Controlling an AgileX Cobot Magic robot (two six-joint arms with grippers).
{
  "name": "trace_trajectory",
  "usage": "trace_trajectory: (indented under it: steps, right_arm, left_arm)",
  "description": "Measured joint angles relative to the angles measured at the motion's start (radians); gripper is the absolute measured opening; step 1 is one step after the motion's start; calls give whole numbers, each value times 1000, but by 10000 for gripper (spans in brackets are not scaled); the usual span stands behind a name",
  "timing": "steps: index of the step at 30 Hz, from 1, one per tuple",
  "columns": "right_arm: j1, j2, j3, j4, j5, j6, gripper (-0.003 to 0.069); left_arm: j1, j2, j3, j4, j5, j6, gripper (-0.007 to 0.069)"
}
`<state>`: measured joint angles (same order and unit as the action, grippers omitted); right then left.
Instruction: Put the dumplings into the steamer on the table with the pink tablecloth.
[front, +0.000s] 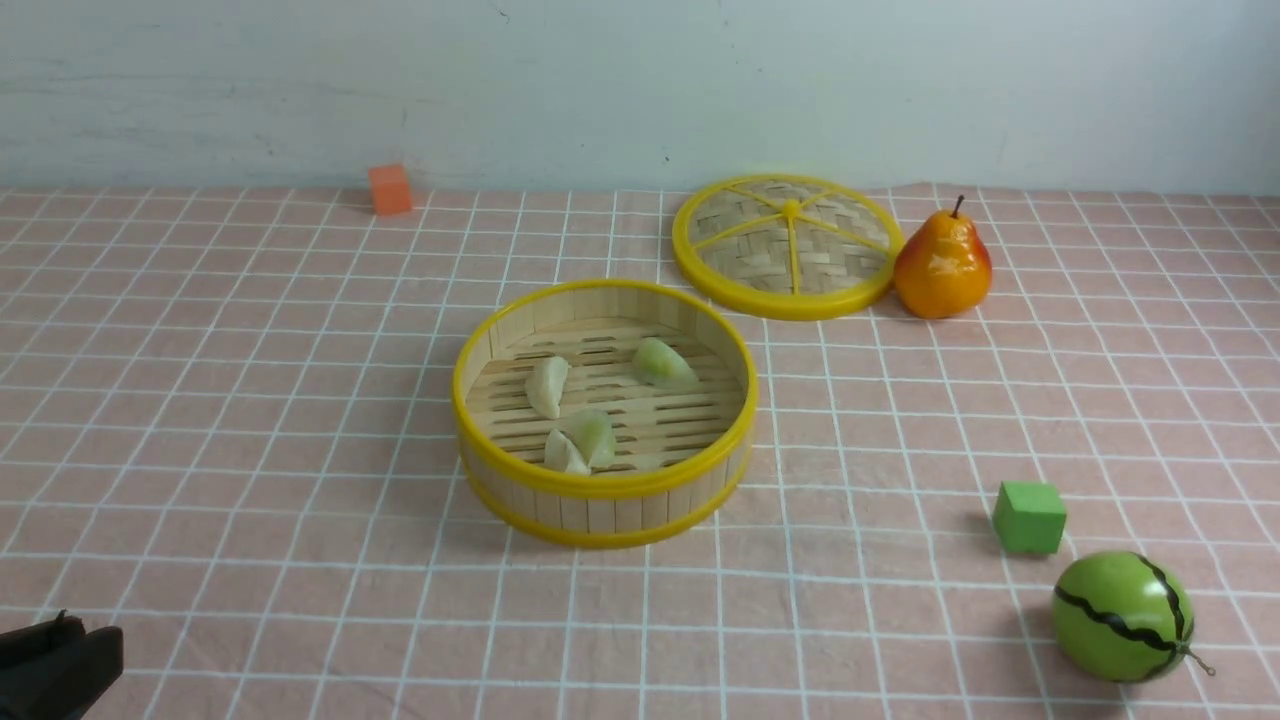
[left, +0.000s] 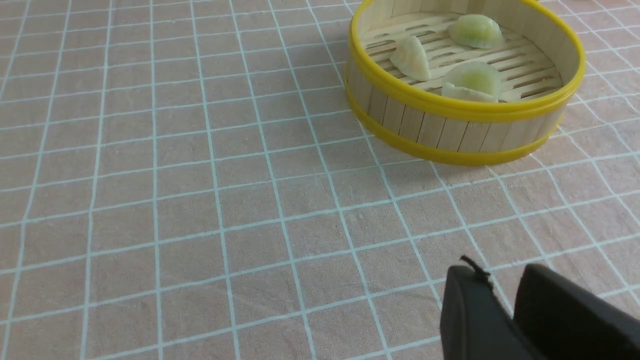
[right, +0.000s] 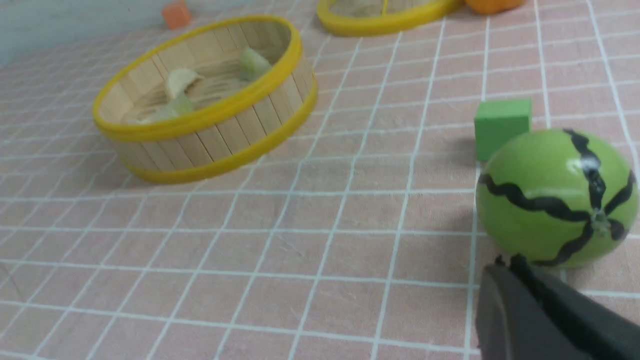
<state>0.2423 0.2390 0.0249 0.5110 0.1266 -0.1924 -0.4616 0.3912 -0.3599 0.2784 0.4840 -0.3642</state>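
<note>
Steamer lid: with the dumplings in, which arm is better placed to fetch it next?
Right, probably. The lid lies far right of the steamer, beside the pear; the right gripper is on that side, by the watermelon. The left gripper sits near-left, with the steamer between it and the lid.
</note>
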Motion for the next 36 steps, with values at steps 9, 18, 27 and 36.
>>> trace_trajectory:
  steps: [9, 18, 27, 36]
  right_arm:
    - [-153, -209, 1, -259, 139, 43, -10]
    - [-275, -249, -10, -443, 265, 345, -10]
    - [-279, -249, -11, -447, 269, 343, -5]
    - [-279, -249, -11, -447, 269, 343, 0]
  left_arm:
    - [0, 0, 0, 0, 0, 0, 144]
    - [0, -1, 0, 0, 0, -1, 146]
    - [0, -1, 1, 0, 0, -1, 155]
    - [0, -1, 1, 0, 0, -1, 165]
